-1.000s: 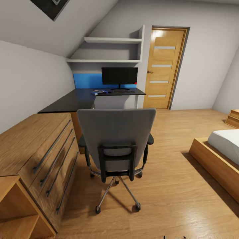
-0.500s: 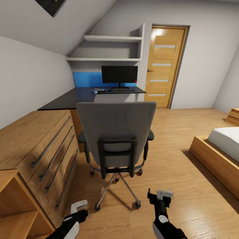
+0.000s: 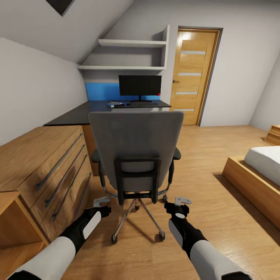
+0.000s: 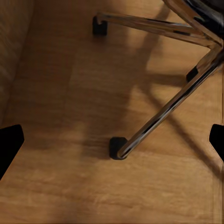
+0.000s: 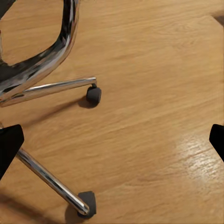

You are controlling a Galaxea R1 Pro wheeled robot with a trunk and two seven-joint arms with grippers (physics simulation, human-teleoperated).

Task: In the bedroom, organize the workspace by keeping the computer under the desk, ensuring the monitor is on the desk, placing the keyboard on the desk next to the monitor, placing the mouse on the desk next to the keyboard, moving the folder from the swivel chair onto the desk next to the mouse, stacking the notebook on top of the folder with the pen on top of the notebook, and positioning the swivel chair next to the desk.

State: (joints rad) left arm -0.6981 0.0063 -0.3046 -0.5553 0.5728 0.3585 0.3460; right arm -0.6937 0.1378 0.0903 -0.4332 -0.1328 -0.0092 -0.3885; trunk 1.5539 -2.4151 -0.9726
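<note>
The grey swivel chair (image 3: 136, 142) stands with its back to me, between me and the black desk (image 3: 83, 112). On the desk's far end stand the black monitor (image 3: 140, 85), a dark keyboard (image 3: 144, 104) before it and small items (image 3: 116, 104) to its left that are too small to name. The chair's back hides its seat, so the folder is hidden. My left gripper (image 3: 102, 202) and right gripper (image 3: 182, 201) hover low behind the chair's chrome legs (image 4: 158, 116), both open and empty. A chrome leg and castor (image 5: 86, 204) show under the right one.
A wooden chest of drawers (image 3: 42, 167) runs along the left wall, with an open wooden shelf unit (image 3: 15, 229) nearest me. A bed with a wooden frame (image 3: 252, 182) sits at the right. A wooden door (image 3: 192, 77) and white wall shelves (image 3: 128, 54) lie beyond the desk.
The view has sunk lower. Both arms have risen into the picture from below and reached forward towards the chair's base.
</note>
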